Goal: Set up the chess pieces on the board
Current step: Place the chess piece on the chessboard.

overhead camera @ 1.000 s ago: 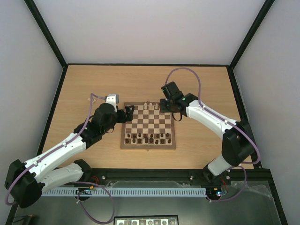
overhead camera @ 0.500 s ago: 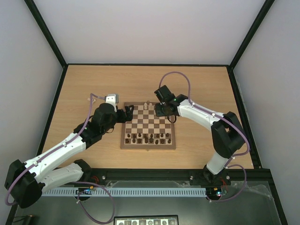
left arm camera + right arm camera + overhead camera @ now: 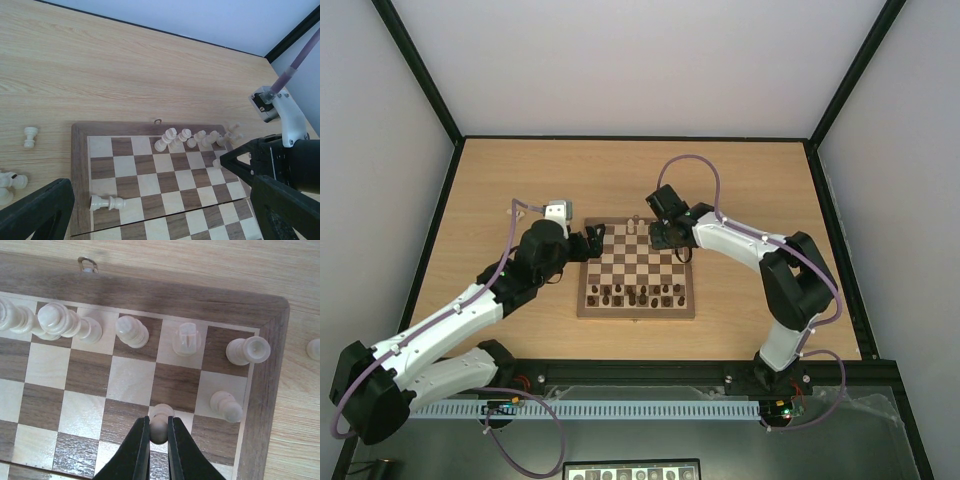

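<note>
Cream pawn (image 3: 161,412): your right gripper (image 3: 159,432) clamps it over the board's (image 3: 150,290) second row.
Left gripper (image 3: 160,210): jaws spread wide, empty.
Dark strip (image 3: 632,470): too small for you to read.

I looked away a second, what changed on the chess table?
The right pincer, shut on a pale pawn, came down over the board's far right corner. The open left pincer stayed at the board's left edge.
</note>
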Action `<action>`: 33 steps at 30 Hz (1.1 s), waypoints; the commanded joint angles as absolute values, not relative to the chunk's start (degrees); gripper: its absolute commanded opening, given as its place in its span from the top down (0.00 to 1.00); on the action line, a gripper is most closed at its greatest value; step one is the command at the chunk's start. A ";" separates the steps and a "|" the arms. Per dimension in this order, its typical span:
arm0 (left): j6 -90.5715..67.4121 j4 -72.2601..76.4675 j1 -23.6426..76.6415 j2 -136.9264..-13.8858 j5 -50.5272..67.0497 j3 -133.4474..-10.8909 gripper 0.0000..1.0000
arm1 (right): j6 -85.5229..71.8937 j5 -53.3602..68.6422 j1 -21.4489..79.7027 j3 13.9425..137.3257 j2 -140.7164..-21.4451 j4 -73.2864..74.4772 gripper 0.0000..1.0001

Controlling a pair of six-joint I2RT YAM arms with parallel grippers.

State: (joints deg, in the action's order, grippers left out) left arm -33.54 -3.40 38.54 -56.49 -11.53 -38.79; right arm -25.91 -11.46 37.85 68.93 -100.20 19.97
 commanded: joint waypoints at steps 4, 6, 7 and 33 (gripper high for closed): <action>-33.71 -3.27 38.23 -55.27 -11.61 -38.12 0.00 | -25.49 -14.32 38.06 68.47 -102.03 19.38 0.93; -33.69 -3.33 38.23 -55.24 -11.60 -38.06 0.00 | -25.49 -14.79 38.05 68.70 -102.68 19.38 0.93; -33.73 -3.40 38.23 -55.18 -11.60 -38.11 0.00 | -25.49 -14.77 38.06 68.80 -103.01 19.37 0.93; -33.67 -3.69 38.23 -53.57 -11.87 -37.75 0.00 | -25.41 -16.02 37.62 69.53 -104.97 18.76 0.89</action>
